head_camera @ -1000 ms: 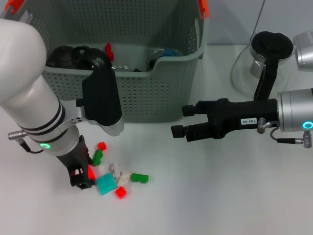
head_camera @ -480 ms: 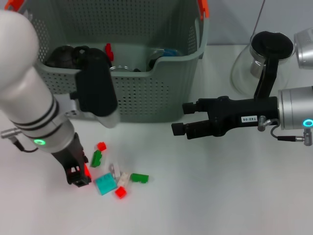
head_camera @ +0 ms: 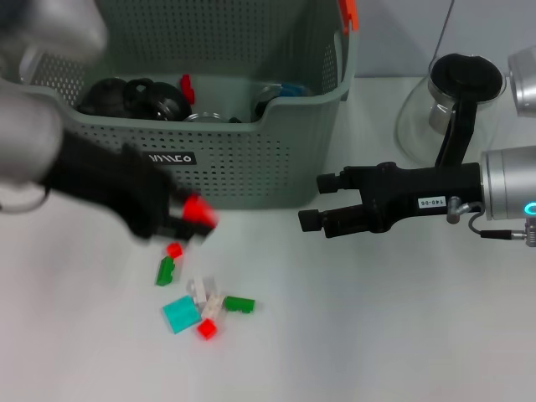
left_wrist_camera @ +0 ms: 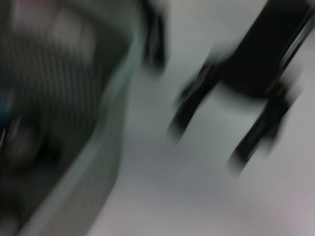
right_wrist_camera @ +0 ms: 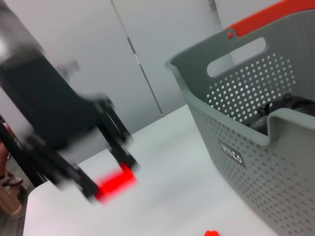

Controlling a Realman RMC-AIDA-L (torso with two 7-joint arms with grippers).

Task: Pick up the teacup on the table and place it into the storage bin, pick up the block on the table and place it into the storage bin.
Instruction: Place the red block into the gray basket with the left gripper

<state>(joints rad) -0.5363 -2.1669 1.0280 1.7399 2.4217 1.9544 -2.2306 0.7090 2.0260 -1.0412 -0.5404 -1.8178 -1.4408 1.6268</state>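
Two grippers show in the head view: the left gripper (head_camera: pixel 191 219) hangs just in front of the storage bin (head_camera: pixel 251 167), below its small black label, its fingers pinching a red block (head_camera: pixel 198 211) held off the table (head_camera: pixel 377 335). Near the bin's front, lower down on the table, lies a scatter of small blocks: a teal block (head_camera: pixel 179 314), two green blocks (head_camera: pixel 239 304), two white blocks (head_camera: pixel 211 305) and a few red ones. The right gripper (head_camera: pixel 323 203) hovers beside the bin's front right corner, its fingers spread apart with nothing between them. Behind that arm, well to the right of the bin, stands a glass carafe (head_camera: pixel 435 113) with a black handle. Dark items lie inside the bin; whether a teacup is among them I cannot tell. From the left wrist view, only the bin's wall (left_wrist_camera: pixel 74 123) and the other arm's dark fingers (left_wrist_camera: pixel 197 105) can be made out. From the right wrist view, the left gripper (right_wrist_camera: pixel 110 182) grips the red block (right_wrist_camera: pixel 114 183) above the table, apart from the bin's labelled front (right_wrist_camera: pixel 246 162); the bin's short side carries an orange handle clip (right_wrist_camera: pixel 266 17).
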